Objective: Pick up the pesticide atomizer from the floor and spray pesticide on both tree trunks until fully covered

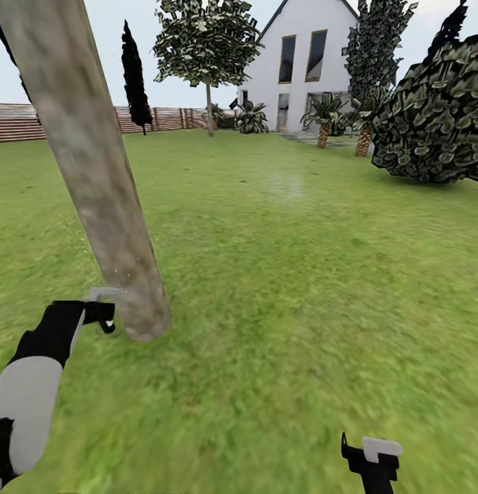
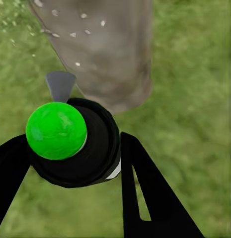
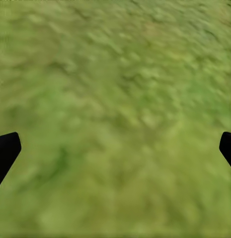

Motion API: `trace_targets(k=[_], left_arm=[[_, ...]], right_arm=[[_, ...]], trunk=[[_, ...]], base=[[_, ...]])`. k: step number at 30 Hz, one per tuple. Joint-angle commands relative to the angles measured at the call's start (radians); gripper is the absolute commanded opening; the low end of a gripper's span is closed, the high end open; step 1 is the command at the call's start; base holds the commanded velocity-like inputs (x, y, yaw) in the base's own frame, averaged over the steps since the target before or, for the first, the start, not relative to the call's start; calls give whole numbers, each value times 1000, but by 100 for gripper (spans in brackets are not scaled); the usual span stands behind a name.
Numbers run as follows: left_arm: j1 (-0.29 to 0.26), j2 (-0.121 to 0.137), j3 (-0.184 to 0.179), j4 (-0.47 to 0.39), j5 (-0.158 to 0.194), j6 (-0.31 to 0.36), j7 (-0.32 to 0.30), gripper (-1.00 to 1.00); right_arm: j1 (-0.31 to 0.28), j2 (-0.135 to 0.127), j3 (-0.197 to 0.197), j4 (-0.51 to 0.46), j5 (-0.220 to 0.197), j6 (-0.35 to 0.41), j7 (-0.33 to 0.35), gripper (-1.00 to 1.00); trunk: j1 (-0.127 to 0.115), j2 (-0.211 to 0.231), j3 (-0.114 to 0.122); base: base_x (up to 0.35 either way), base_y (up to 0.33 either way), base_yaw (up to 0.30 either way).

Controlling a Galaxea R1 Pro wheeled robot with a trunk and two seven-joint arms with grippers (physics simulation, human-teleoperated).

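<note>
While clamped in left jaws — green-topped pesticide atomizer (image 2: 70,141) beside speckled tree trunk (image 1: 94,171); right jaws wide.

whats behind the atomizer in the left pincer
Past the pesticide atomizer in the left pincer stands the tree trunk, dotted with pesticide specks, with lawn around its foot. The trunk's far side is hidden.

Tree trunk (image 1: 94,171) top cut off by frame edge.
</note>
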State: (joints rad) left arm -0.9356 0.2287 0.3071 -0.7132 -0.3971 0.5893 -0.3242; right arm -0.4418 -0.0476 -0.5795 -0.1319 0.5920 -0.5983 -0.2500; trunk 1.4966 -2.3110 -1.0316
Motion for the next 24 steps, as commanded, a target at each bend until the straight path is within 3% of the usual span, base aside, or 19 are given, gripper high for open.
trace_targets(k=[1, 4, 6, 7, 9, 10, 11, 12, 13, 15, 17, 19, 24], left_arm=[[-3, -21, -1, -4, -6, 21, -5, -100], [-34, -8, -2, 0, -12, 48, -6, -100], [-48, 47, -2, 6, -10, 51, -8, -100], [-49, 58, -3, 7, -10, 51, -9, -100], [-48, 59, -14, 8, -10, 51, -16, -100], [-49, 56, -42, 6, -8, 52, -26, -100], [-51, 52, -110, 0, -5, 76, -61, -100], [-57, 51, -144, -6, -4, 125, -103, -100], [-73, 56, -155, -8, -3, 150, -128, -100], [-117, 68, -162, -8, -6, 174, -151, -100], [-143, 128, -164, -4, -9, 183, -159, -100], [-141, 159, -168, 1, -8, 184, -161, -100], [-130, 166, -177, -10, -7, 184, -176, -100]], right_arm=[[0, 0, 0, 0, 0, 0, 0, 100], [0, 0, 0, 0, 0, 0, 0, 100], [0, 0, 1, 0, 0, 0, 0, 100], [0, 0, 1, 0, 0, 0, 0, 100], [0, 0, 1, 0, 0, 0, 0, 100], [0, 0, 1, 0, 0, 0, 0, 100], [0, 0, 1, 0, 0, 0, 0, 100], [0, 0, 1, 0, 0, 0, 0, 100], [0, 0, 1, 0, 0, 0, 0, 100], [0, 0, 1, 0, 0, 0, 0, 100], [0, 0, 1, 0, 0, 0, 0, 100], [0, 0, 1, 0, 0, 0, 0, 100], [0, 0, 1, 0, 0, 0, 0, 100]], trunk=[[0, 0, 0], [0, 0, 0], [0, 0, 0], [0, 0, 0], [0, 0, 0], [0, 0, 0], [0, 0, 0], [0, 0, 0], [0, 0, 0], [0, 0, 0], [0, 0, 0], [0, 0, 0], [0, 0, 0]], base=[[0, 0, 212], [0, 0, 193], [0, 0, 39], [0, 0, 10], [0, 0, 4], [0, 0, 1], [0, 0, 0], [0, 0, 0], [0, 0, 0], [0, 0, 0], [0, 0, 0], [0, 0, 0], [0, 0, 139]])
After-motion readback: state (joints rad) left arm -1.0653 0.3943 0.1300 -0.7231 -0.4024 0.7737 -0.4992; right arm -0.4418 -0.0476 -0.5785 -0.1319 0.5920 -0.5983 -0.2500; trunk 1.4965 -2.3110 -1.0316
